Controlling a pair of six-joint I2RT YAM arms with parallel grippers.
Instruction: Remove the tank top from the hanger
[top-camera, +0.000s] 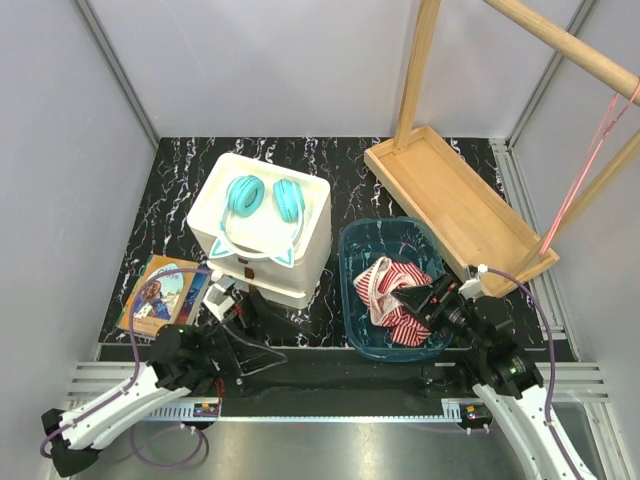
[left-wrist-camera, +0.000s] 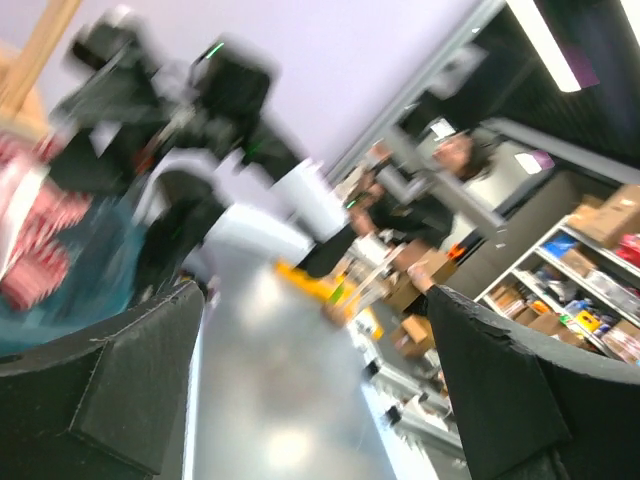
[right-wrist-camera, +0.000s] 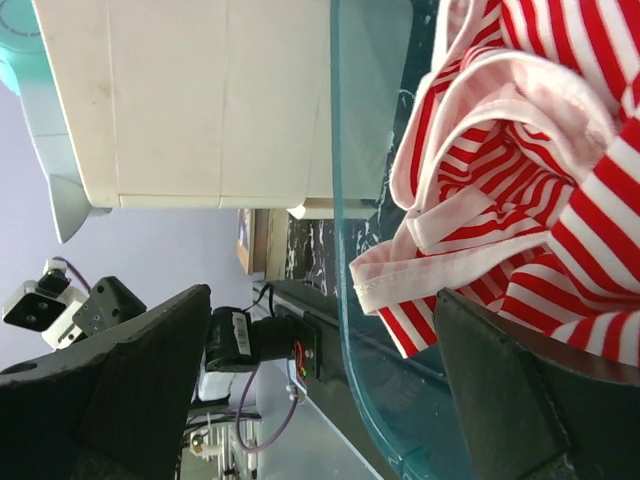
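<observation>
Since the tank top (top-camera: 392, 290) lies bunched in the tub (top-camera: 365, 240) on the near right, well apart from the hanger (top-camera: 585, 170) on the far-right rack (top-camera: 560, 40), the job looks done, so I think the right gripper (top-camera: 412, 296) and left gripper (left-wrist-camera: 315, 300), jaws spread wide and holding nothing, need only pull back.

Open room: bare table (top-camera: 330, 160) along the back wall, left of the wooden tray (top-camera: 455, 205), plus a narrow lane between white box (top-camera: 315, 245) and blue tub (top-camera: 348, 290). Obstacles: the box topped with headphones (top-camera: 244, 194), a book (top-camera: 160, 293) front left, the rack's upright pole (top-camera: 420, 70), and slanted poles at right, where the pink hanger (top-camera: 577, 178) hangs.
</observation>
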